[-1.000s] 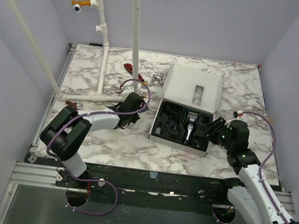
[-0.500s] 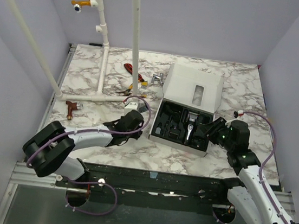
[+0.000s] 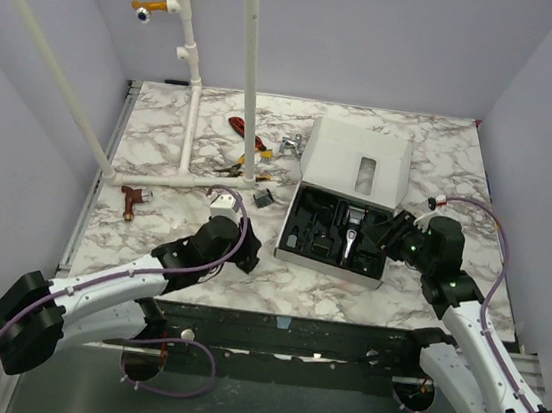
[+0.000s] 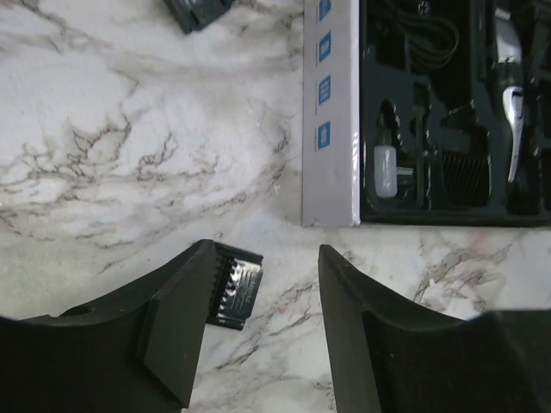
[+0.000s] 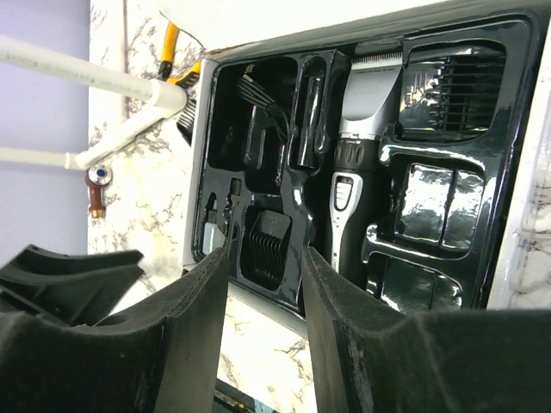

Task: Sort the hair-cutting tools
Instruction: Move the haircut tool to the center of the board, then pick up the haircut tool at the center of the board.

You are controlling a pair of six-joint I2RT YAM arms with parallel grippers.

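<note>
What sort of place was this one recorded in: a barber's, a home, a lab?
Most likely a lab test cell, not a barber's: plain lavender walls box in a marble-patterned tabletop, white plastic pipes rise from it, and a metal rail runs along its left edge.

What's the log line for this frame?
left gripper: open, guard lying on table between fingers | right gripper: open, empty, over tray | clipper: in tray

Clipper (image 5: pixel 349 198) in the tray (image 5: pixel 428 204); comb guard (image 4: pixel 237 292) on the table (image 4: pixel 129 172), left of the box (image 4: pixel 331 129).
</note>
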